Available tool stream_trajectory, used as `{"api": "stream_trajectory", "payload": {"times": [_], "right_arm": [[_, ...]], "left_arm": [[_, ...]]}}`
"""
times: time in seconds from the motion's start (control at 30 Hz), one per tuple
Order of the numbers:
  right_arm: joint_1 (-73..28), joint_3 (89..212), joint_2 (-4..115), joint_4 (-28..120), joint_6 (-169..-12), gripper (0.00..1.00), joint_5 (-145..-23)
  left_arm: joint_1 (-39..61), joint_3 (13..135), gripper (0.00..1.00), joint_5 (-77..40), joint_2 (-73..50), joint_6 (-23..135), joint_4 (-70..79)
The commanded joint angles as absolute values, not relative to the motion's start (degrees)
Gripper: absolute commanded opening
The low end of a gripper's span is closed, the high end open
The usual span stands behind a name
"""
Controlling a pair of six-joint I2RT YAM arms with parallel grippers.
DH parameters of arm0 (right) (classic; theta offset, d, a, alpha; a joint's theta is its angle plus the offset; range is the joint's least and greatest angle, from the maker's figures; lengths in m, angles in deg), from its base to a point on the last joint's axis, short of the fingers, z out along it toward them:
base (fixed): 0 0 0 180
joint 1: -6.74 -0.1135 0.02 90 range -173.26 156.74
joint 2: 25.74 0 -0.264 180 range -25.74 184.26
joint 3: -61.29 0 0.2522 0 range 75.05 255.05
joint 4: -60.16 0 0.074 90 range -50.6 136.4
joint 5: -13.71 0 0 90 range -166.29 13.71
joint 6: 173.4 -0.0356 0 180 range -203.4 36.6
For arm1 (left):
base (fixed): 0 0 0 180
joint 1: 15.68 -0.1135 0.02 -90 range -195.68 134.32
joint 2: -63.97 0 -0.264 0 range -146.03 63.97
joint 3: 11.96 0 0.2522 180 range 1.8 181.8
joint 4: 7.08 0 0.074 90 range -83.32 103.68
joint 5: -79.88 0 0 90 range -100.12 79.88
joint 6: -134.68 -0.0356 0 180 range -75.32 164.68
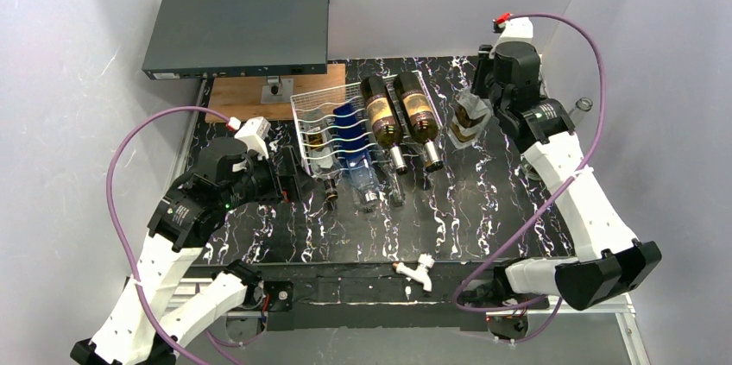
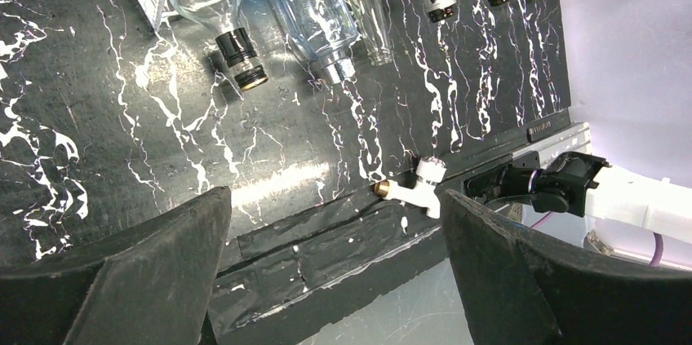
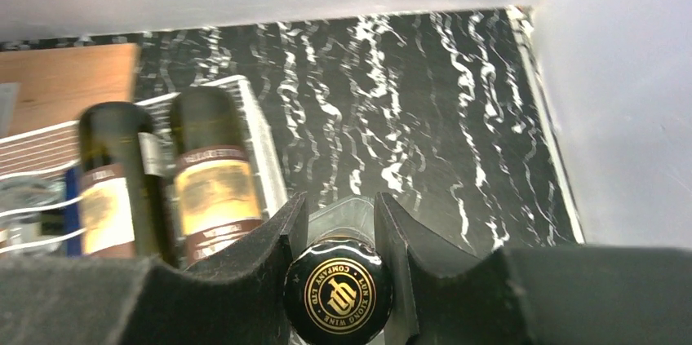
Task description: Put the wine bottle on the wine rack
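My right gripper (image 3: 339, 223) is shut on the neck of the wine bottle (image 3: 339, 296), whose black cap with a gold emblem shows between the fingers. From above, this clear bottle (image 1: 466, 121) hangs tilted under the right gripper (image 1: 483, 89), just right of the wine rack (image 1: 321, 115). The white wire rack holds two dark labelled bottles (image 1: 399, 119), a blue bottle (image 1: 350, 128) and clear ones, necks toward the arms. The rack's right edge (image 3: 263, 145) lies left of the held bottle. My left gripper (image 2: 334, 267) stands open and empty over the table, left of the rack (image 1: 289, 182).
A dark grey flat metal box (image 1: 237, 28) sits at the back left above a wooden board (image 1: 246, 93). A small white tap-like piece (image 1: 417, 270) lies at the near table edge. A clear glass (image 1: 583, 106) bottle stands by the right wall. White walls close in on both sides.
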State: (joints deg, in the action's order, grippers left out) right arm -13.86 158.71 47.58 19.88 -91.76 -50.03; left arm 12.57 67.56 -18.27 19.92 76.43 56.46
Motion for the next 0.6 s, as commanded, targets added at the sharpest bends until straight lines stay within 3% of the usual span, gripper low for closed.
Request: {"api": "stream_trajectory", "payload": {"times": [0.0, 0.57], "right_arm": [[-18.08, 167.68, 44.85, 28.51, -89.97, 0.01, -52.27], [-28.62, 187.96, 57.47, 32.24, -91.47, 0.01, -61.94]], "left_arm": [[12.72, 68.06, 0.99, -18.78, 20.52, 76.54, 56.48], [12.71, 67.98, 0.99, -18.74, 21.7, 77.98, 56.6]]}}
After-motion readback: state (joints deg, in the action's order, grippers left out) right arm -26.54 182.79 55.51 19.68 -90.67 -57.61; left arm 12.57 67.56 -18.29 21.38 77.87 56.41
